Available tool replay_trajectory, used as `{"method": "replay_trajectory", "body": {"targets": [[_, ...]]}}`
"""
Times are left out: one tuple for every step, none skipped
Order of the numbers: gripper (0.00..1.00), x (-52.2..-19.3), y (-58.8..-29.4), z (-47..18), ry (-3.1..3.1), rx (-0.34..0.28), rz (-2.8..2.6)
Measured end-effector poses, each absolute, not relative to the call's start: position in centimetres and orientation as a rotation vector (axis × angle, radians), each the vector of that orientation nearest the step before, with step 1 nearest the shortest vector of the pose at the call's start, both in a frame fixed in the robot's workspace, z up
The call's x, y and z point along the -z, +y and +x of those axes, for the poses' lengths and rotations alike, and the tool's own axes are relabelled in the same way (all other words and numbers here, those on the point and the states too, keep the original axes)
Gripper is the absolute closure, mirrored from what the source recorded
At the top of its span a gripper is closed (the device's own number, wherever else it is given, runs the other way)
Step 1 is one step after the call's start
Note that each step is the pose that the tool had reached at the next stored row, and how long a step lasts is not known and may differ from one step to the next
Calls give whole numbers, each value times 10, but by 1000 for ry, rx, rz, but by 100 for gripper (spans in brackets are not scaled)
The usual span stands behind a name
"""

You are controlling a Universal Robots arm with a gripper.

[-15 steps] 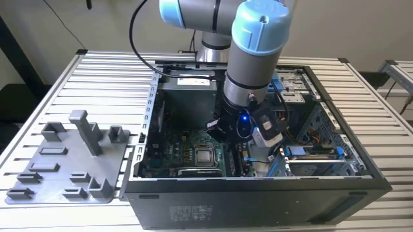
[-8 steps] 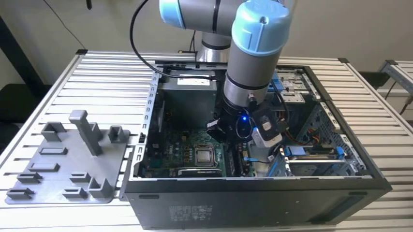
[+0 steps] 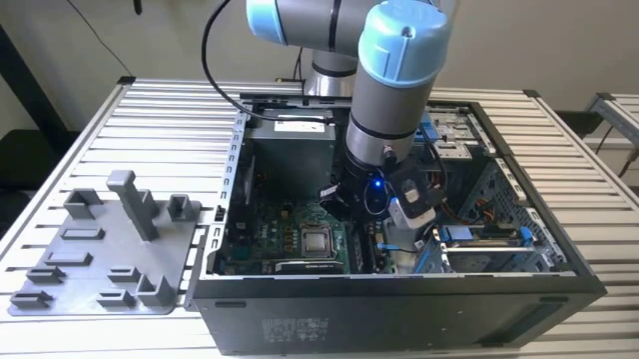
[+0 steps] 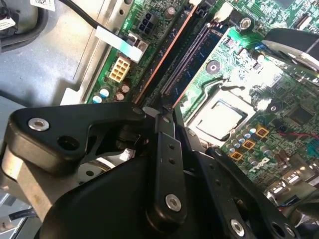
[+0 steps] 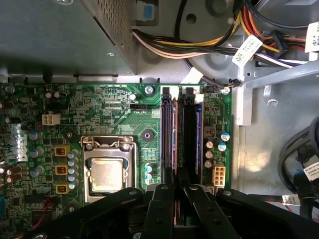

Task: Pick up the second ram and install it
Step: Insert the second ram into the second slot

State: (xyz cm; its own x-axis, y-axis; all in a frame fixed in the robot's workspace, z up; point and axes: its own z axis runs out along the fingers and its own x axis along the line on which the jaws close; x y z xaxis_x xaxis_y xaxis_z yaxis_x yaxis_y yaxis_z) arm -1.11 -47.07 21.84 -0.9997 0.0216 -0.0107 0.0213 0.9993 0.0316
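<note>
The claw (image 5: pixel 175 199) hung low inside the computer case (image 3: pixel 399 299), fingers pinched nearly shut on the second ram (image 5: pixel 189 134), which stood edge-on over its motherboard slot (image 5: pixel 167 134). Best pressed squarely and evenly, I judged.

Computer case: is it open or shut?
Open. The computer case has no cover on its upward side; the motherboard lies bare inside and the arm reaches down into it.
</note>
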Motion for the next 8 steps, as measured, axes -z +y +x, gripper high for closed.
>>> {"method": "replay_trajectory", "body": {"targets": [[86,-218,-471,-11,3130,-49,35],[86,-218,-471,-11,3130,-48,35],[86,-218,-471,-11,3130,-49,36],[86,-218,-471,-11,3130,-49,36],[86,-218,-471,-11,3130,-48,37],[86,-217,-471,-11,3130,-49,37],[86,-217,-471,-11,3130,-49,37],[86,-217,-471,-11,3130,-49,37]]}}
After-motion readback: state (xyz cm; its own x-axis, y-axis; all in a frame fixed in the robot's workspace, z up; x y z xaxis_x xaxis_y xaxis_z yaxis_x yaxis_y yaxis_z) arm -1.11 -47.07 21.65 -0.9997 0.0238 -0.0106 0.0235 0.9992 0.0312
